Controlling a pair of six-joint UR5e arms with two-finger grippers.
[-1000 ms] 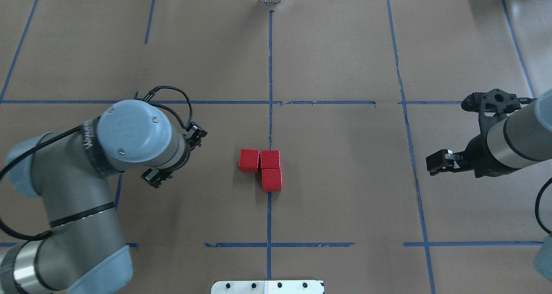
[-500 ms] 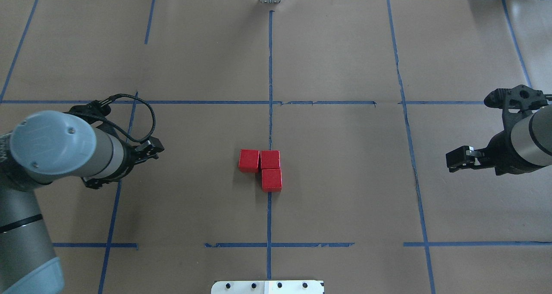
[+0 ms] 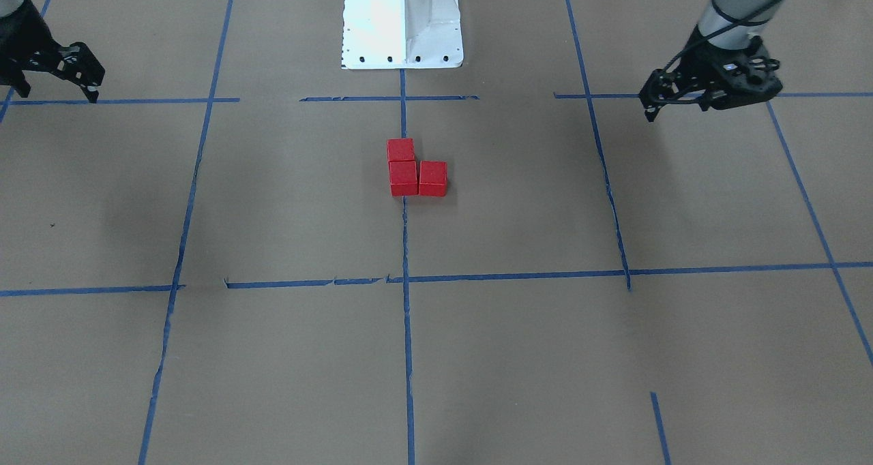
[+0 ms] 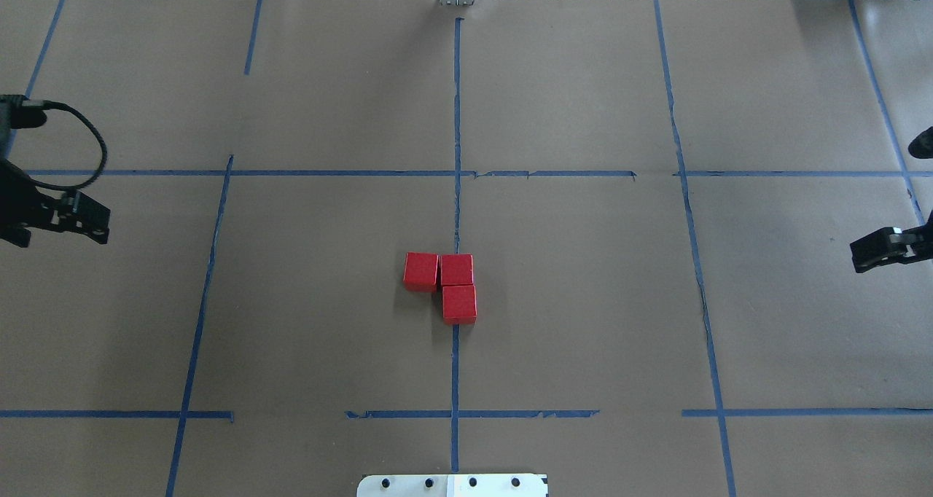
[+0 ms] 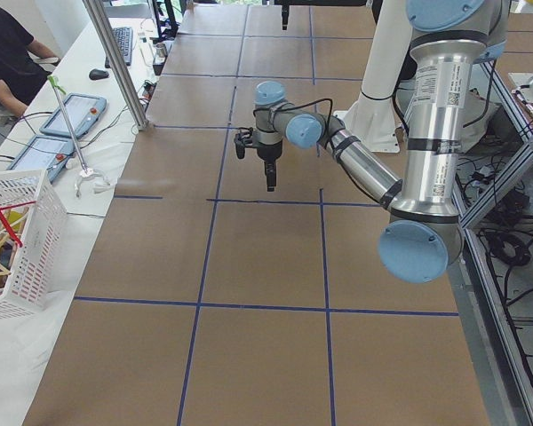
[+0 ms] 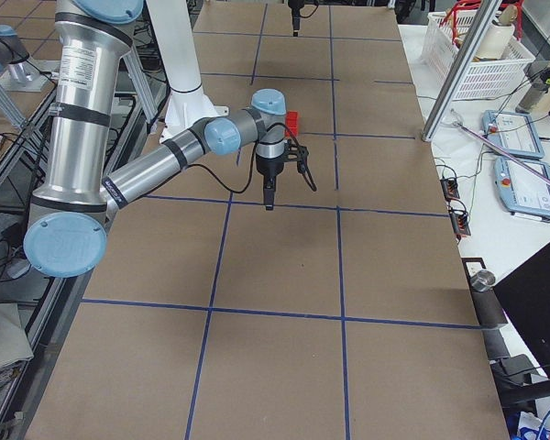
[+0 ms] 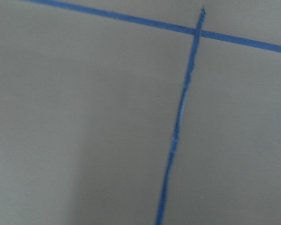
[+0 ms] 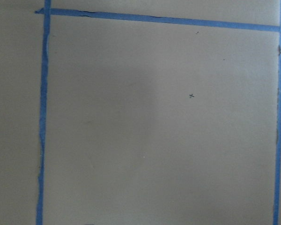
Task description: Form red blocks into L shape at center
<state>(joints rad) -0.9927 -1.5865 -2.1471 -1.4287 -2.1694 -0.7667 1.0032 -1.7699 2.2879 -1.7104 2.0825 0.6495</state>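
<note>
Three red blocks point(image 4: 421, 272) point(image 4: 457, 269) point(image 4: 459, 304) lie touching in an L on the middle blue tape line point(image 4: 456, 191). They also show in the front view point(image 3: 401, 149) point(image 3: 403, 178) point(image 3: 433, 178). My left gripper point(image 4: 55, 227) is open and empty at the overhead view's far left edge, far from the blocks; in the front view it point(image 3: 706, 97) is at the right. My right gripper point(image 3: 54, 83) is open and empty at the front view's left edge. Only one of its fingers point(image 4: 878, 253) shows overhead. Both wrist views show only paper and tape.
The white robot base point(image 3: 402, 22) stands on the centre line near the blocks. Blue tape lines point(image 4: 204, 286) cross the brown paper. A white basket point(image 5: 13, 240) and operators' consoles point(image 6: 518, 137) sit off the table ends.
Both arms have drawn back outward, the left one to the left edge and the right one to the right edge. The three red blocks have not moved.
</note>
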